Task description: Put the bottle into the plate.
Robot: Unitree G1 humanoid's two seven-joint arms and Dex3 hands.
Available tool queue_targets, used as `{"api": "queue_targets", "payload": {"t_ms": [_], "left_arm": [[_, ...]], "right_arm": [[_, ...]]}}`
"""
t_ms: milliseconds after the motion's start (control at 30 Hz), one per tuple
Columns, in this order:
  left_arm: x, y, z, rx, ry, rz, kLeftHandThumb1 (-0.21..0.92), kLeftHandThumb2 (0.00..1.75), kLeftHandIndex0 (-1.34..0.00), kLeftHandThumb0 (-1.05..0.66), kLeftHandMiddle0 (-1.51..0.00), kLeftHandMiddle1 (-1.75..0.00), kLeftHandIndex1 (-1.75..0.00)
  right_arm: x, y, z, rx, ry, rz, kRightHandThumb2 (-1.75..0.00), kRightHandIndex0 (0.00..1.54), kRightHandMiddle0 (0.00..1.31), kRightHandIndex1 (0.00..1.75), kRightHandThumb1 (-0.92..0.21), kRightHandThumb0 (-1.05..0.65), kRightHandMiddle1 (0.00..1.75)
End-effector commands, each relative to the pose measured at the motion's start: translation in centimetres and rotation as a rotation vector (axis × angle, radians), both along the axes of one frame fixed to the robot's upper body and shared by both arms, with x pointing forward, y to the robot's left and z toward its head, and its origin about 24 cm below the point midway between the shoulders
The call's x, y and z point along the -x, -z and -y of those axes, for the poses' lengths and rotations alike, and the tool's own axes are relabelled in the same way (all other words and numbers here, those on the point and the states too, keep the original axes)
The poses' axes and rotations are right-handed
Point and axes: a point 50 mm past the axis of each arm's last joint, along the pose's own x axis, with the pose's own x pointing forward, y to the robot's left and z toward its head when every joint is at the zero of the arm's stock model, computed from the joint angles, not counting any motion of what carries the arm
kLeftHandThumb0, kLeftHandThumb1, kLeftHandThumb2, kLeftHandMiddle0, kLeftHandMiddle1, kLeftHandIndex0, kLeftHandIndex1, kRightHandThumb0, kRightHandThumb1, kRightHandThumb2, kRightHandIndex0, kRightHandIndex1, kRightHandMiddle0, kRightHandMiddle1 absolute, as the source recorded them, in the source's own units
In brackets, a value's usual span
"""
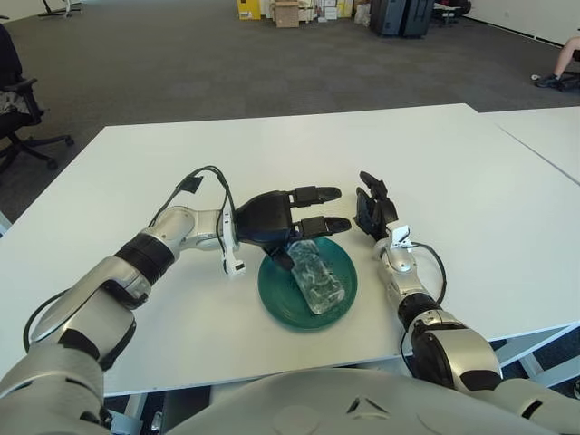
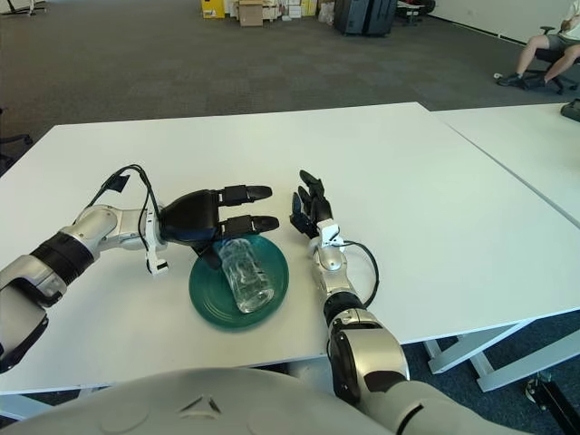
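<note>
A clear plastic bottle (image 1: 314, 275) lies on its side in the dark green plate (image 1: 276, 295) near the table's front edge. My left hand (image 1: 299, 217) hovers over the plate's far left rim, fingers stretched out to the right just above the bottle's far end, holding nothing. My right hand (image 1: 372, 207) shows just right of the plate, fingers spread and pointing up, empty. The bottle also shows in the right eye view (image 2: 246, 274).
The white table (image 1: 435, 163) stretches wide behind and to both sides. A second white table (image 1: 544, 131) abuts on the right. An office chair (image 1: 16, 109) stands at far left; a seated person (image 2: 544, 45) is at far right.
</note>
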Motion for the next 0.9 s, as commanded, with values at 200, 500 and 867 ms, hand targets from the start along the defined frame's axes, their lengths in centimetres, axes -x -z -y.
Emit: {"api": "queue_targets", "payload": {"t_ms": [200, 500, 867], "left_arm": [[-0.9, -0.7, -0.5, 0.041, -0.056, 0.016, 0.92, 1.00, 0.00, -1.05, -0.06, 0.00, -0.12], [-3.0, -2.0, -1.5, 0.207, -0.185, -0.089, 0.92, 0.99, 0.00, -1.05, -0.08, -0.01, -0.28], [-5.0, -4.5, -5.0, 0.641, -0.324, -0.288, 0.92, 0.80, 0.00, -0.95, -0.22, -0.06, -0.68]], "right_arm": [[2.2, 2.9, 1.3, 0.093, 0.024, -0.152, -0.85, 0.26, 0.00, 0.01, -0.92, -0.72, 0.50], [3.6, 3.0, 0.6, 0.057, 0.024, -0.106, -0.88, 0.26, 0.00, 0.01, -0.92, -0.73, 0.47], [2.3, 1.6, 0.0, 0.017, -0.011, -0.071, -0.84, 0.23, 0.00, 0.01, -0.92, -0.74, 0.51]]}}
